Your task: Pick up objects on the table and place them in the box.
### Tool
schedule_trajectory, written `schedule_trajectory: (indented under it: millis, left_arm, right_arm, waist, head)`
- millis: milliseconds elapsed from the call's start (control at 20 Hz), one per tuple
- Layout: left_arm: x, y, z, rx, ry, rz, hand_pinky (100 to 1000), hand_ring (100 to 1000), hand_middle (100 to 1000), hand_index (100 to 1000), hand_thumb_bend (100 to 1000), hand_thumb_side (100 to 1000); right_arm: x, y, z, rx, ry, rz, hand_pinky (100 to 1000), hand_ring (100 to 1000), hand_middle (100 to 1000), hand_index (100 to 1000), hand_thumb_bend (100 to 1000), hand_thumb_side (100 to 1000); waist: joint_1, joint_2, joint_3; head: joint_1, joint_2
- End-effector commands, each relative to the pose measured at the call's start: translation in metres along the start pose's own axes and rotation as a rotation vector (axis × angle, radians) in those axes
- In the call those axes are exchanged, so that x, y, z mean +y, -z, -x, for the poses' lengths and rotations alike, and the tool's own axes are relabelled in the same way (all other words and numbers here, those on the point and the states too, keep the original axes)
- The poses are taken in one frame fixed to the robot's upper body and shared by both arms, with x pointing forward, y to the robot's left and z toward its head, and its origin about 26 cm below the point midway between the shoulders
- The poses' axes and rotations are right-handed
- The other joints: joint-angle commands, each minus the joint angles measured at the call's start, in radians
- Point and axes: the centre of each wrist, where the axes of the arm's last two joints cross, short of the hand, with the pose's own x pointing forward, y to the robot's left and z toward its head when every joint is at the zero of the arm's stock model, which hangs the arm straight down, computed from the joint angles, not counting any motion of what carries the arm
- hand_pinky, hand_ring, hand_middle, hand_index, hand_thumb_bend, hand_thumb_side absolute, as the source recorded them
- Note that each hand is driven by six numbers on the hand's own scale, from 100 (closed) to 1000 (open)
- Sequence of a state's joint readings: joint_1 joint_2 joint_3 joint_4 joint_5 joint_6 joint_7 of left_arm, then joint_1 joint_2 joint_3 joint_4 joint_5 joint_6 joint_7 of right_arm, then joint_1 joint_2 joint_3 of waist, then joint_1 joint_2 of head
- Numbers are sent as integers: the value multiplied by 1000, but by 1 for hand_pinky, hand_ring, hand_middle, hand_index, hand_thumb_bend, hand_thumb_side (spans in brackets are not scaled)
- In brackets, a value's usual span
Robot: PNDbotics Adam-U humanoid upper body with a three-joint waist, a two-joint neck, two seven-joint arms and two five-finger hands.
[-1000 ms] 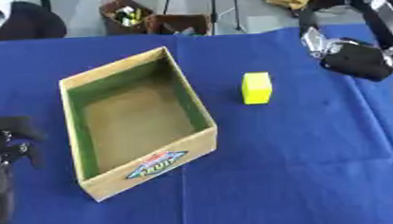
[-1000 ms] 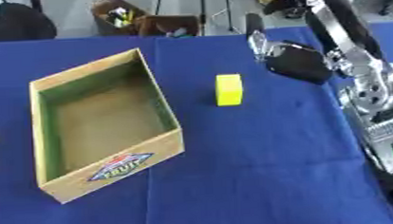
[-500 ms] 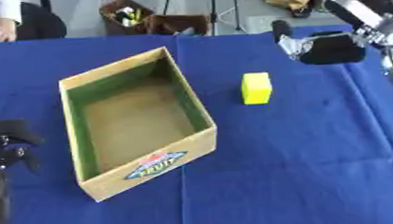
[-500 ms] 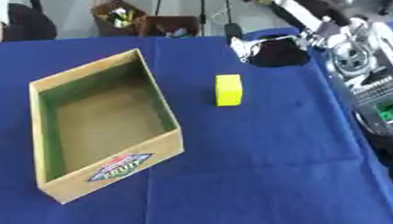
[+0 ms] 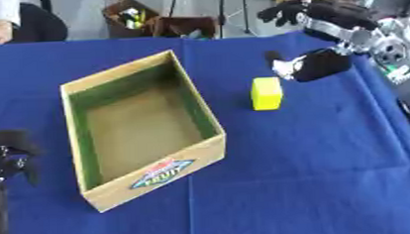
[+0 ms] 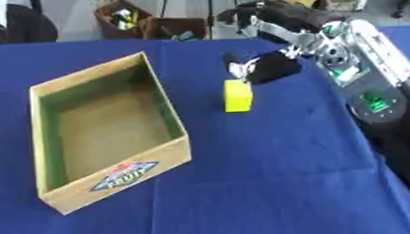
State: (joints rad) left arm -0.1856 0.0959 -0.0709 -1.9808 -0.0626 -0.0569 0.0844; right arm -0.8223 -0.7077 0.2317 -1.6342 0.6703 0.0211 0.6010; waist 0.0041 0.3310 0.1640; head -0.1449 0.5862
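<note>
one yellow block (image 5: 266,93), one box (image 5: 140,128) (empty), right hand (image 5: 314,64) nearby, finger state unclear

The worktop (image 5: 272,185) is covered by a blue cloth with faint fold lines. Two items lie directly on it. An open wooden box (image 5: 140,136) sits left of centre, turned askew, its inner walls green, its floor brown and bare, with a printed label on the near short wall. A yellow block (image 5: 266,93) stands upright to the right of the box, apart from it, nearer the far edge.
</note>
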Motion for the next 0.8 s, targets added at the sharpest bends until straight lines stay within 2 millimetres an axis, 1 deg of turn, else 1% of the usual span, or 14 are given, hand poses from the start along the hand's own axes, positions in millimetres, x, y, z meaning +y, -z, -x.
schedule_trajectory:
  millis: [50,150,300,600,800]
  left_arm:
    - [1,2,-6,-22,10,15,239,502,458,619,100,1000]
    - [1,2,-6,-21,10,17,239,502,458,619,100,1000]
    - [1,2,-6,-21,9,19,239,503,458,619,100,1000]
    - [0,2,-6,-21,7,25,239,503,459,619,100,1000]
    - [0,2,-6,-21,7,27,239,503,459,620,100,1000]
  right_arm:
    - [-11,0,8,23,-36,-27,859,878,891,1000,100,806]
    - [-11,3,10,24,-28,-52,865,885,902,1000,100,873]
    - [-11,7,15,44,-22,-97,876,908,925,1000,100,908]
    - [-11,15,21,88,-32,-163,889,923,938,1000,100,882]
    - [-7,18,28,98,-30,-200,893,934,956,1000,100,846]
  waist:
    - [-2,-21,1]
    - [-3,-21,2]
    - [-3,-22,4]
    - [-4,-23,8]
    - [-4,-20,11]
  head:
    - [-6,-11]
    - [-7,-11]
    - [-8,-12]
    - [-12,-12]
    - [-12,-13]
